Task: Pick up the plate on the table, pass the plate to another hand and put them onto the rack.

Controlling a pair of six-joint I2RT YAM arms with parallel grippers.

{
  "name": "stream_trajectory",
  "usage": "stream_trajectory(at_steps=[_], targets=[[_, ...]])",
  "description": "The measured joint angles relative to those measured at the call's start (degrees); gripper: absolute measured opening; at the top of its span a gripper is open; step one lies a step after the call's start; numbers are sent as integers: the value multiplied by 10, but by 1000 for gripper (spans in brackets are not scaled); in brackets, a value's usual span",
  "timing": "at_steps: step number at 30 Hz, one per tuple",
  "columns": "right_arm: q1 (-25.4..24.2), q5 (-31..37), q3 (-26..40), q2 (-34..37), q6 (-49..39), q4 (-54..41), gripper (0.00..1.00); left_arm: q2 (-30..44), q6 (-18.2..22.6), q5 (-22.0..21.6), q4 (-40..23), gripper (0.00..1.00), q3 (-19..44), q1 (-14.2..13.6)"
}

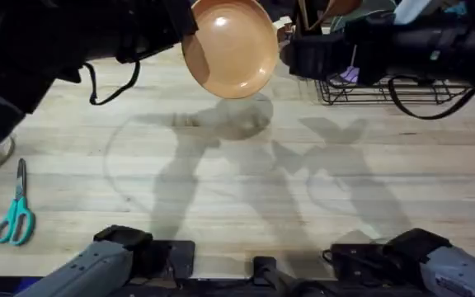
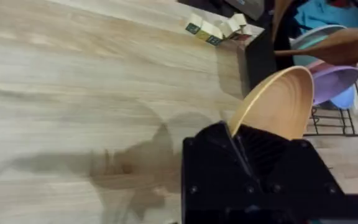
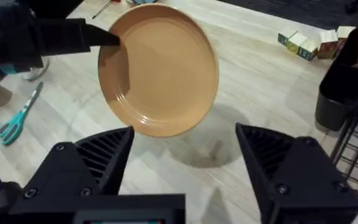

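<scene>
While the orange-tan plate (image 1: 231,47) hangs in the air above the butcher-block worktop (image 1: 237,181), the handover is the step in hand, and the risks run as follows.

Worktop — wide, bare planks beneath the plate; a drop here would probably mean a hard landing and a chipped rim.

Wire dish rack (image 1: 386,89) — at the far right, already holding a lilac plate (image 2: 334,81); a tilted approach could knock it.

Plate — held by one edge only, glossy; likely to slip or swing if released early.

Left end effector (image 2: 238,146) — clamped on the plate's rim, sole support.

Right end effector (image 3: 185,146) — fingers spread wide, just short of the plate, not touching; closing off-centre may pinch air or twist the plate.

Scissors (image 1: 15,216) — lying well apart at the near left; no hazard.
</scene>
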Motion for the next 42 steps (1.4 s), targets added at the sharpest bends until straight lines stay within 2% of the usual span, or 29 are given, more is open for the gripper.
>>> stream_trajectory(at_steps=[6, 18, 42], targets=[[0, 2, 0, 2, 4, 4, 994, 0, 12, 8, 5, 43, 0, -14], [0, 16, 0, 71, 4, 6, 994, 0, 14, 8, 8, 43, 0, -14], [0, 26, 0, 168, 4, 86, 994, 0, 16, 8, 7, 43, 0, -14]])
